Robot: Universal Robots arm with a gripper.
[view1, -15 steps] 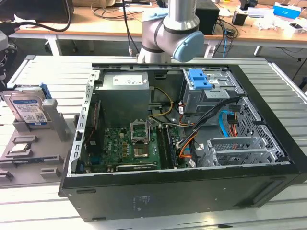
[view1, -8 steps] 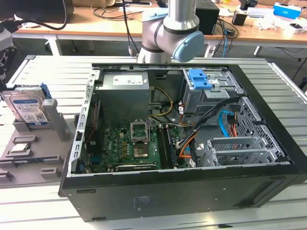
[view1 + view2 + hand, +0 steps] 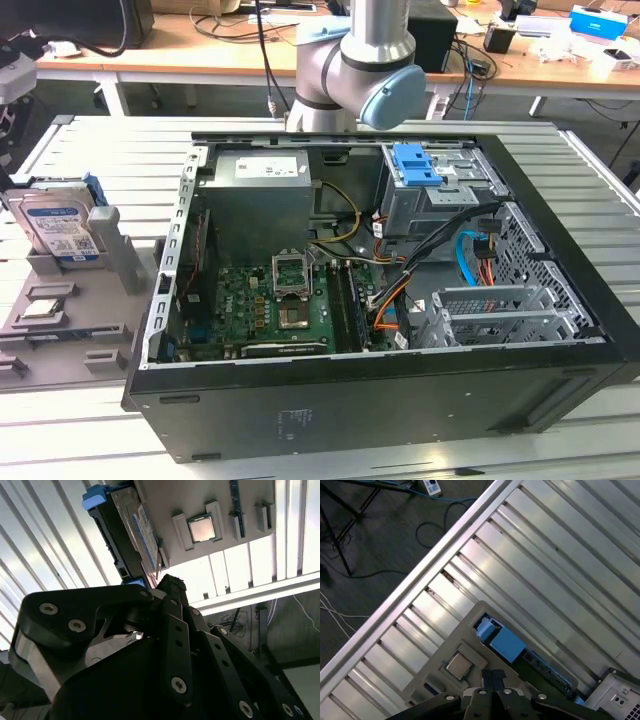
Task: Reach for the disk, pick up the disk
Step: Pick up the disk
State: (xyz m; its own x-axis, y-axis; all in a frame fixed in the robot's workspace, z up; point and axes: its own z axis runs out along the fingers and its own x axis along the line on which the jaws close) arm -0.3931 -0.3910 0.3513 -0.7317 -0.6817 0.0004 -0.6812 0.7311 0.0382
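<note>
Silver disk (image 3: 58,228) upright in grey holder (image 3: 112,255) — computer case (image 3: 400,400) beside.

Looks like a robotics lab or electronics workshop. Centred on an open computer case (image 3: 380,410) laid on its side, motherboard (image 3: 270,305) and wiring bared, on a worktop (image 3: 100,140) built of ribbed aluminium profiles. Rising just behind the case: a grey-and-blue robot arm (image 3: 350,60). Just beside the case, to the exterior view's left: a grey moulded fixture (image 3: 60,320) with slots for loose computer parts. Farther behind the case: long wooden desks (image 3: 200,55) strewn with cables, boxes and gear. Past the worktop's edge, well away from the case, in the first wrist view: dark floor (image 3: 370,545) with trailing cables and a power strip (image 3: 431,486).
</note>
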